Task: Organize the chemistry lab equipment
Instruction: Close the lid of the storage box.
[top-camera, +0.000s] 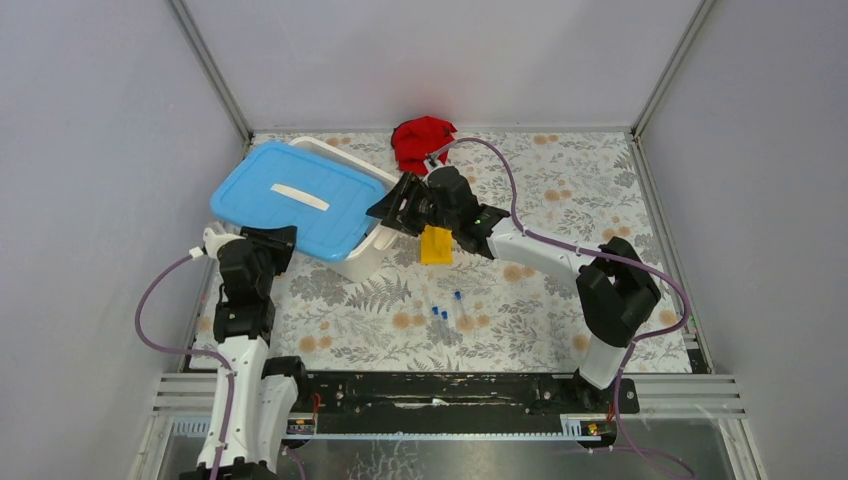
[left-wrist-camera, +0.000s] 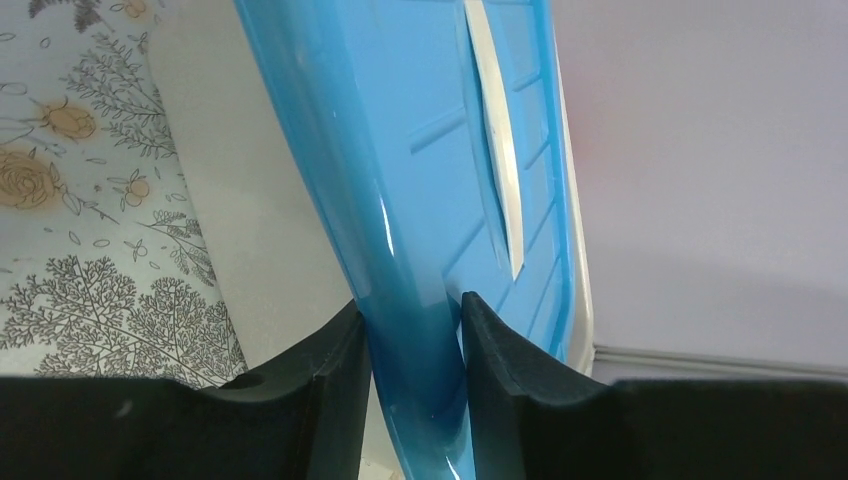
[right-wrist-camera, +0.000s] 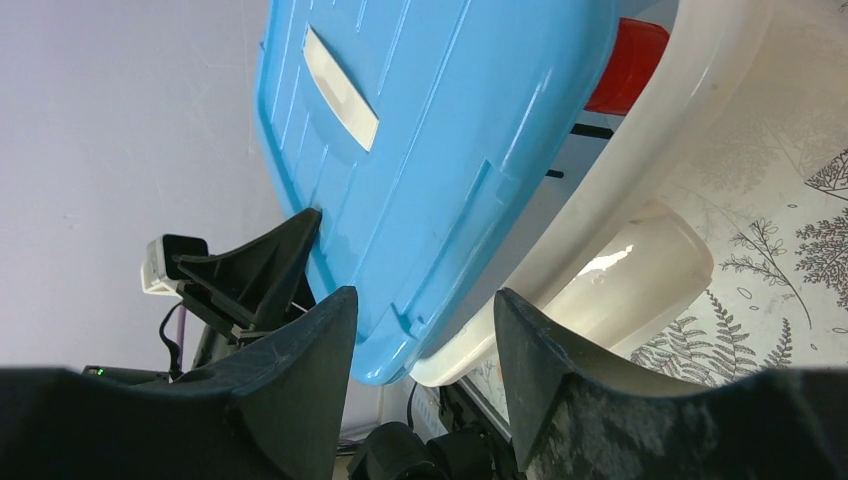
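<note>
Overhead, little looks sorted: the blue-capped tubes (top-camera: 445, 310) lie loose on the surface (top-camera: 590, 180), the yellow rack (top-camera: 436, 244) sits just beside the white tub (top-camera: 365, 258), and the blue lid (top-camera: 300, 200) lies askew over that tub at back left. From the left wrist, the left pincer (left-wrist-camera: 412, 320) is clamped on the lid's edge. From the right wrist, the right pincer (right-wrist-camera: 420, 310) stands wide astride lid corner and tub rim, apparently gripping neither, so the stowing seems all left to do.

Bright, even, diffuse light; no hard shadows. Left wrist view: thin glare streak down the blue lid (left-wrist-camera: 430, 200) rim. Right wrist view: white hotspot on the white tub (right-wrist-camera: 640, 280) just under the lid. Foreground below lid out of focus. Top view sharp.
</note>
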